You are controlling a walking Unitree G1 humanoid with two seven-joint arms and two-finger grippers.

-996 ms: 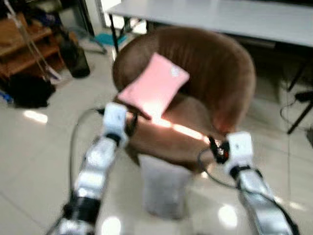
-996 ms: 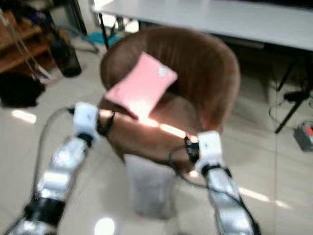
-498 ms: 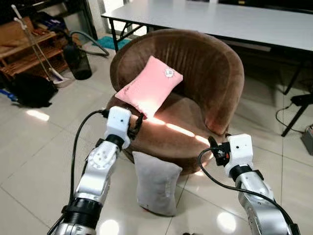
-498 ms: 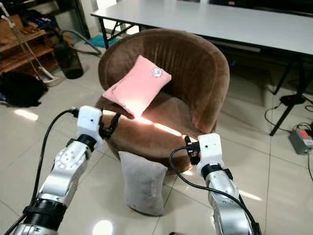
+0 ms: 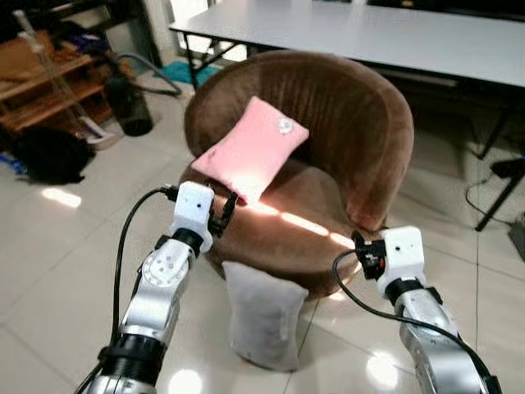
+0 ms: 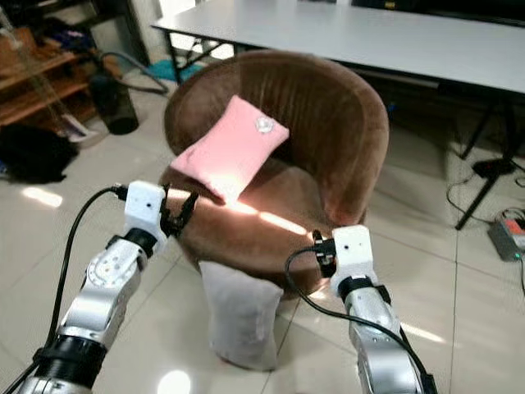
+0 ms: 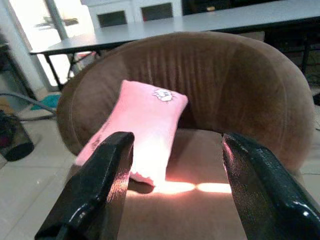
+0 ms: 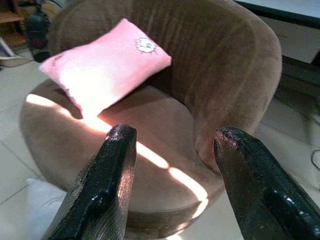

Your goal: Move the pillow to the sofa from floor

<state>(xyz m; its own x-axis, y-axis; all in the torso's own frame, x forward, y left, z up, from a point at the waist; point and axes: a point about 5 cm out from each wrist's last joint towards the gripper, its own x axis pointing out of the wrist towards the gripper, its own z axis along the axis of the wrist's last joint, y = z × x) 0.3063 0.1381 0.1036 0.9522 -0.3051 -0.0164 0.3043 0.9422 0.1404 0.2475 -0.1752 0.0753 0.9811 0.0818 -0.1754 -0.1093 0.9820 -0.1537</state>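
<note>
A grey pillow stands on the floor tiles, leaning against the front of the round brown sofa chair. A pink pillow rests tilted against the sofa's back on the left of the seat. My left gripper hovers open at the seat's front left edge, above the grey pillow, holding nothing. My right gripper is open and empty at the seat's front right edge. In the left wrist view the open fingers frame the pink pillow. A corner of the grey pillow appears in the right wrist view.
A long white table stands behind the sofa. On the left are wooden shelves, a black bag and a dark bin. Cables and a power strip lie on the floor at the right.
The blur of a second ago has cleared and the view has shifted slightly. Both grippers stay open in front of the sofa; the grey pillow has not moved.
</note>
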